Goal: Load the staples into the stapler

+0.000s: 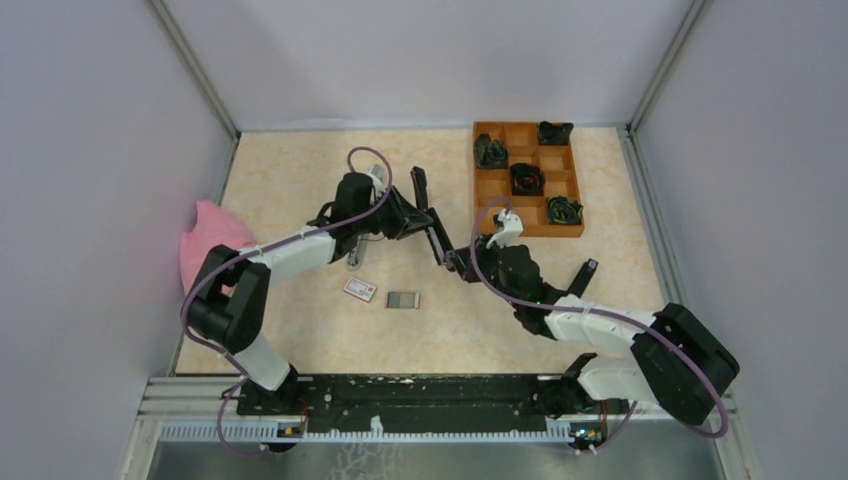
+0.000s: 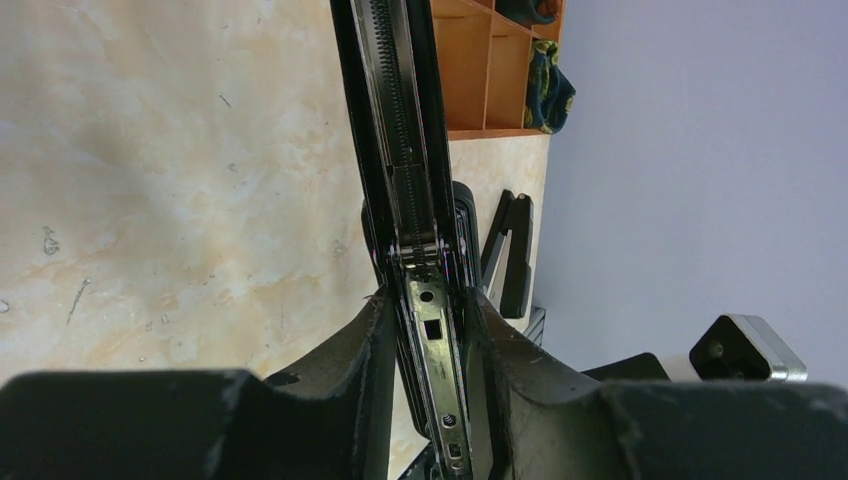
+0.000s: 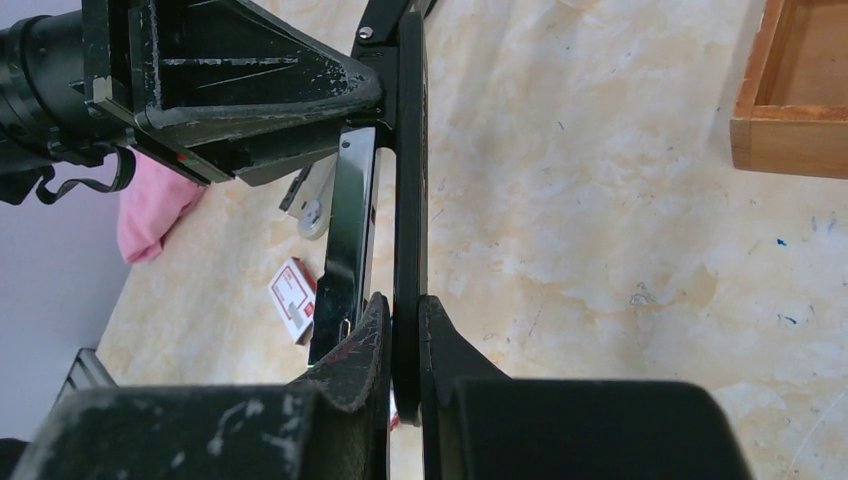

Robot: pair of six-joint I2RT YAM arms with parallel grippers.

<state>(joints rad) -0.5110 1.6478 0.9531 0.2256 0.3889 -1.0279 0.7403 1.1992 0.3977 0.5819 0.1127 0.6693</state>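
Opened stapler (image 1: 431,222) was gripped between both arms over the middle of the worktop (image 1: 290,170).
The left jaws were clenched on the stapler's metal staple channel and the right jaws on its black arm, with the two halves hinged apart. The staples (image 1: 403,299), a silvery block, lay flat on the worktop at about 6 o'clock from the stapler, apart from both jaws. Their white-and-red box (image 1: 359,289) lay just beside them at 9 o'clock. A wooden compartment tray (image 1: 530,231) sat at 1 o'clock, and a pink cloth (image 1: 205,240) at 9 o'clock by the wall.

Left hand (image 2: 428,322) and right hand (image 3: 405,312) clamped (arms converging).
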